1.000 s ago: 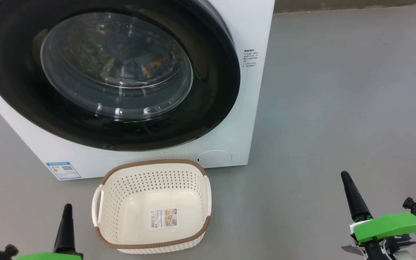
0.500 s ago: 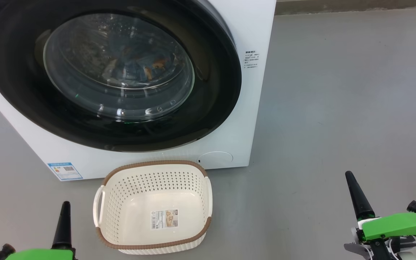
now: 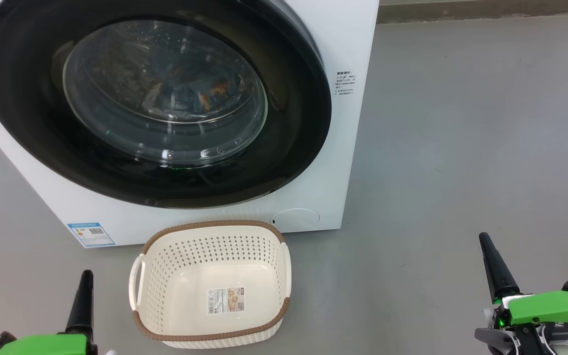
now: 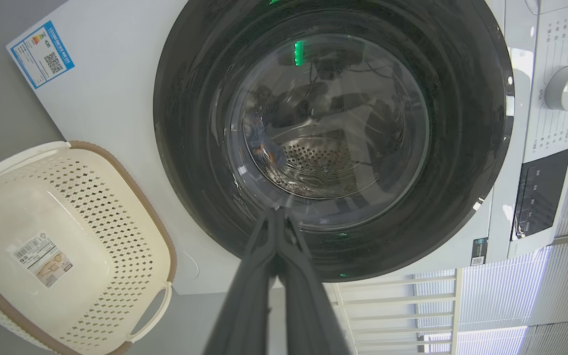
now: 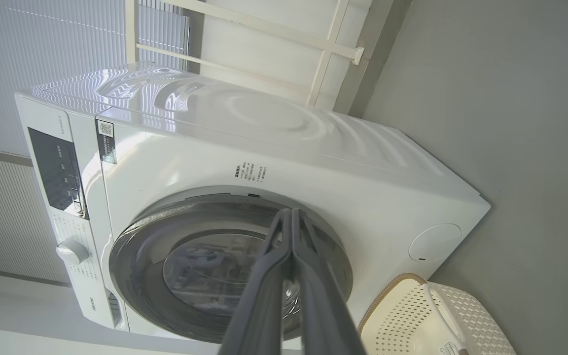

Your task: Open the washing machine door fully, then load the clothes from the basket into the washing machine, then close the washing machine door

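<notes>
The washing machine door [image 3: 158, 98] is shut flat against the front of the washing machine [image 3: 348, 148]. Its glass bowl faces out toward the robot. Behind the glass lie the clothes [image 3: 205, 93], seen as blue fabric with orange-brown patches, inside the drum.

The basket [image 3: 212, 223] stands upright on the grey floor [image 3: 461, 148], just in front of the machine's lower edge, mouth upward. Its handles sit at the left and right ends, so its long axis runs roughly parallel to the machine front. Its label sticker [image 3: 226, 300] shows on the bare bottom.

The left gripper [image 3: 87, 276] is at the lower left, near the basket but apart from it. The right gripper [image 3: 486, 244] is at the lower right, well apart from it. On both, the fingers are closed tip to tip, pointing toward the machine and touching nothing.

The left wrist view adds the perforated steel drum [image 4: 313, 158] through the glass, the control knob [image 4: 567, 88] and the dark panel [image 4: 540, 192]. The right wrist view adds the machine's glossy top [image 5: 244, 113], with the round service cover [image 5: 434, 242] beside the basket rim.
</notes>
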Available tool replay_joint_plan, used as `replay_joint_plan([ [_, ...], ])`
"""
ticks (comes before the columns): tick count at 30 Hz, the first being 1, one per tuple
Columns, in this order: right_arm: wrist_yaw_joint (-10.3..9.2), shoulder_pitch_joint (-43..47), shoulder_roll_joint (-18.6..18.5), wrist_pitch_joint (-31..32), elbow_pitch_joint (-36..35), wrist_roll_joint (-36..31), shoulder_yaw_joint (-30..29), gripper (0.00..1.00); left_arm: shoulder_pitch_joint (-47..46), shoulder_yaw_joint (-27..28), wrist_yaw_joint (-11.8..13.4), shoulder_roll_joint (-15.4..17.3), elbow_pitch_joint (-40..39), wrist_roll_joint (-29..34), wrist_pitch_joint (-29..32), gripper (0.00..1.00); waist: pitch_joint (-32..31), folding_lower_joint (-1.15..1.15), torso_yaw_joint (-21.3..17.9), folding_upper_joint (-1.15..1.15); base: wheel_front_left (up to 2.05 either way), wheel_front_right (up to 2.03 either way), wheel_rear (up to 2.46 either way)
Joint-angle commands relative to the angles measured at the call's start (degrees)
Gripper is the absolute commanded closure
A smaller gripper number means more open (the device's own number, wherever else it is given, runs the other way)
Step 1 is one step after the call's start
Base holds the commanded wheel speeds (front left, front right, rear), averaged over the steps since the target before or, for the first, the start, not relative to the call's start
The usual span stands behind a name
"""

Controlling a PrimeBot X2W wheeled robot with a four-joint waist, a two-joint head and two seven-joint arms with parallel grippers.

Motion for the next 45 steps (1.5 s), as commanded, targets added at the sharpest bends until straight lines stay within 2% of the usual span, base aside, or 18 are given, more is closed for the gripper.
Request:
replay_joint_plan([
  [1, -0.05, -1.1, -1.1, 0.0, -1.8, 2.4, 1.3, 1.0, -2.6, 1.9, 0.2, 0.8, -1.6, -1.7, 0.6, 1.0, 0.0, 0.0, 0.0, 0.0, 0.0, 0.0, 0.0],
  [21, -0.08, -1.1, -3.6, -1.1, -2.9, 16.9, 4.0, 1.0, -3.6, 3.7, 1.2, 0.4, -1.7, -11.7, 3.6, 1.0, -0.5, 0.0, 0.4, 0.0, 0.0, 0.0, 0.0],
  [45, -0.08, -1.3, -6.7, -4.3, -4.3, 20.5, 7.8, 1.0, -3.6, 3.9, 1.2, 0.3, -1.8, -11.8, 3.8, 1.0, -0.5, 0.0, 0.4, 0.0, 0.0, 0.0, 0.0],
])
